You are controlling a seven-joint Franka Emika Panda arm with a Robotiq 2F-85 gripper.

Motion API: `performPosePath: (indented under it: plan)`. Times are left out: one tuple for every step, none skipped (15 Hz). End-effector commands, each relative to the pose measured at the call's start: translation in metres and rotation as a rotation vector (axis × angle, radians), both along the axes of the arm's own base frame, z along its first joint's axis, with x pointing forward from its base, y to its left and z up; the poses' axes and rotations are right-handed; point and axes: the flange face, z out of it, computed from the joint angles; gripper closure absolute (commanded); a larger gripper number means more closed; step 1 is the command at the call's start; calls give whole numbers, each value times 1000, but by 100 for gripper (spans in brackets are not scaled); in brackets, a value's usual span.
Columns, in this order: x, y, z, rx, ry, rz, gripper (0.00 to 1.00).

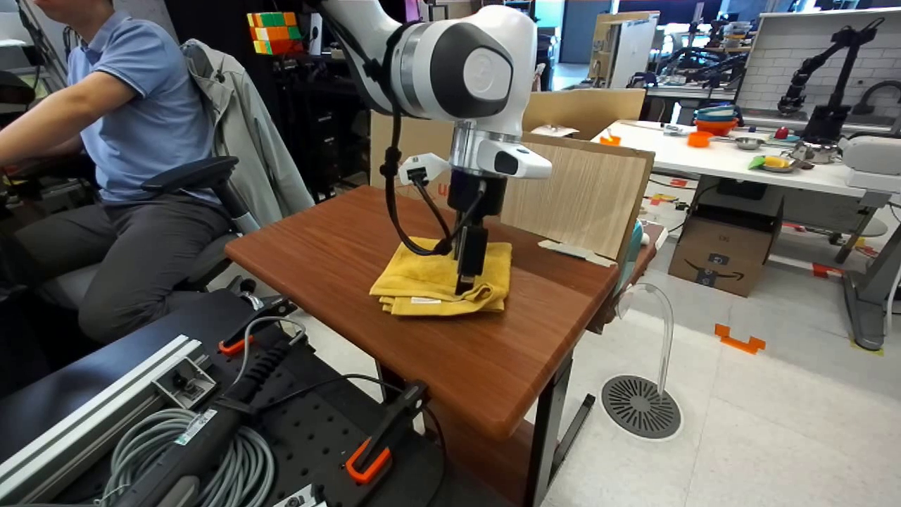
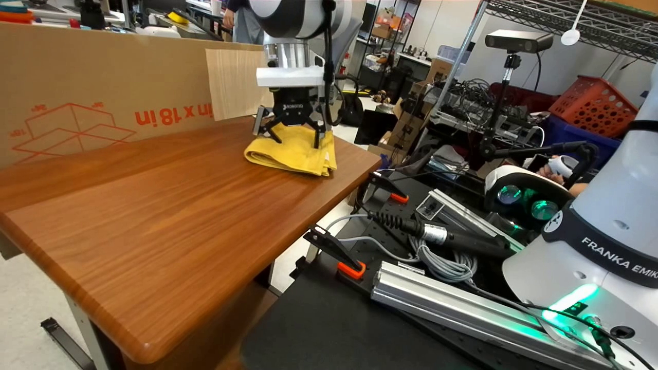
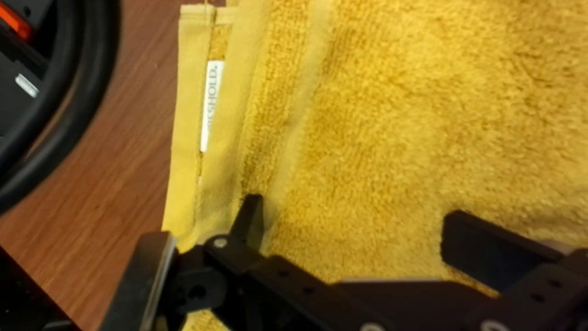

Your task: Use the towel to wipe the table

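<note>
Apparently the wiping has yet to begin, or sits between strokes; these views do not settle which. Leftmost in an exterior view is a seated person (image 1: 148, 116) in a blue shirt, apart from the table (image 1: 317, 236) with its glossy reddish-brown top. Next comes the towel (image 1: 412, 274), mustard-yellow, folded in layers and lying on that top. Over it the gripper (image 2: 297, 142), shown in both exterior views, points down at a tilt, its tips seeming to touch the cloth. Further right, a pale wood-grain board (image 1: 577, 197) stands upright at the table's edge.

Across the wrist view, from the left: a loop of black cable (image 3: 103, 55), table wood, a hem (image 3: 186, 115) with a white tag (image 3: 211, 105), one of the dark fingers (image 3: 250, 218), a broad stretch of cloth, then the second finger. The two are spread well apart, and nothing is pinched between them. So, as I judge it, the towel is in place and the gripper is at it; taking hold or pressing, then dragging the cloth over the wood, seem left
</note>
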Motion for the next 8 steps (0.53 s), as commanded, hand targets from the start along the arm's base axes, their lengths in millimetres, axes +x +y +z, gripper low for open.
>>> performPosePath:
  plan:
    - [-21, -8, 56, 36, -157, 30, 0]
    - [-29, -12, 73, 47, -192, 38, 0]
    - [-38, -17, 90, 58, -224, 42, 0]
    - [-45, -21, 104, 65, -235, 42, 0]
    - [-54, -27, 117, 77, -222, 27, 0]
    - [-66, -34, 130, 95, -146, 35, 0]
    - [-36, -25, 102, 51, -180, 30, 0]
    - [-46, -30, 115, 65, -161, 28, 0]
